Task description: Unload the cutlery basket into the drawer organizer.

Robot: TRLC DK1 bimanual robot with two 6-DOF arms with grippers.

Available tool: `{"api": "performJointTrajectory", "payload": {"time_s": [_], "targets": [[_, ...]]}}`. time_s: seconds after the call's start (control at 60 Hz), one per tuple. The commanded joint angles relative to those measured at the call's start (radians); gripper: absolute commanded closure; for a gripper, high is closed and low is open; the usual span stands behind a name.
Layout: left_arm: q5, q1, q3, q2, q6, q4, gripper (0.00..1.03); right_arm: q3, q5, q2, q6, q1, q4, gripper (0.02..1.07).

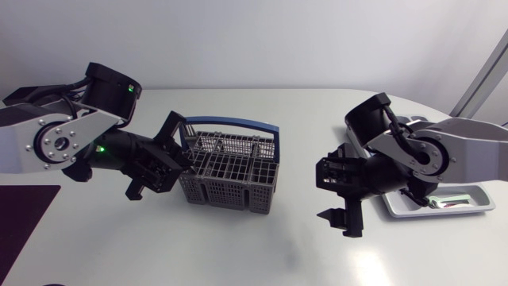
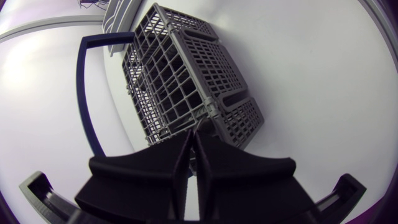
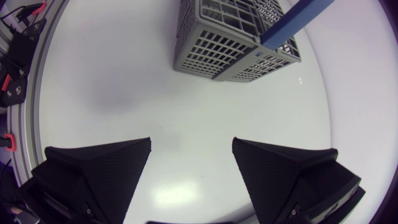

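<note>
- Head view shows the grey cutlery basket (image 1: pixel 230 171), its blue handle (image 1: pixel 238 125) upright, set on the white bench (image 1: pixel 262 246) between the two arms.
- The left hand (image 1: pixel 184 159) is placed at the basket's left wall. In the left wrist view its fingers are seen pressed almost together, tips at the basket's rim, and nothing can be made out between them.
- The right hand (image 1: pixel 340 222) is held over bare bench, well to the right of the basket. Its fingers are spread wide and nothing is gripped.
- The drawer organizer (image 1: pixel 476 208) is found farther right of the basket, partly hidden behind the right arm. One shiny metal piece (image 1: pixel 448 201), probably cutlery, is seen lying in it.
- Fork tines stick up at the basket's back left corner. No other cutlery can be made out in the basket compartments that are visible, though their depths are dark.
- The unloading is judged to be far along or near its end. Whether any other piece is left in the basket cannot be settled from these views.
</note>
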Motion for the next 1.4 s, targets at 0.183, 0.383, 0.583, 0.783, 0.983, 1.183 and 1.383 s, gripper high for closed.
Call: {"api": "performJointTrajectory", "payload": {"time_s": [0.183, 0.383, 0.583, 0.783, 0.983, 1.183, 1.383], "targets": [[-0.005, -0.009, 0.051, -0.027, -0.013, -0.027, 1.00, -0.031, -0.004, -0.029, -0.017, -0.007, 0.002, 0.13], [-0.004, -0.007, 0.064, -0.059, -0.014, -0.029, 1.00, -0.042, -0.004, -0.058, -0.017, -0.007, -0.002, 0.13], [0.004, -0.010, 0.093, -0.102, -0.021, -0.050, 1.00, -0.045, -0.004, -0.089, -0.014, -0.006, -0.007, 0.13], [0.005, -0.010, 0.126, -0.169, -0.031, -0.066, 1.00, -0.044, 0.001, -0.120, -0.001, 0.013, -0.018, 0.13], [0.005, -0.004, 0.123, -0.246, -0.047, -0.064, 1.00, -0.042, 0.007, -0.149, 0.024, 0.039, -0.019, 0.13], [0.002, -0.001, 0.082, -0.359, -0.077, -0.024, 1.00, -0.048, 0.013, -0.178, 0.052, 0.066, -0.018, 0.13], [-0.061, -0.016, 0.056, -0.444, -0.180, -0.009, 1.00, -0.053, 0.022, -0.218, 0.136, 0.106, 0.012, 0.13]]}}
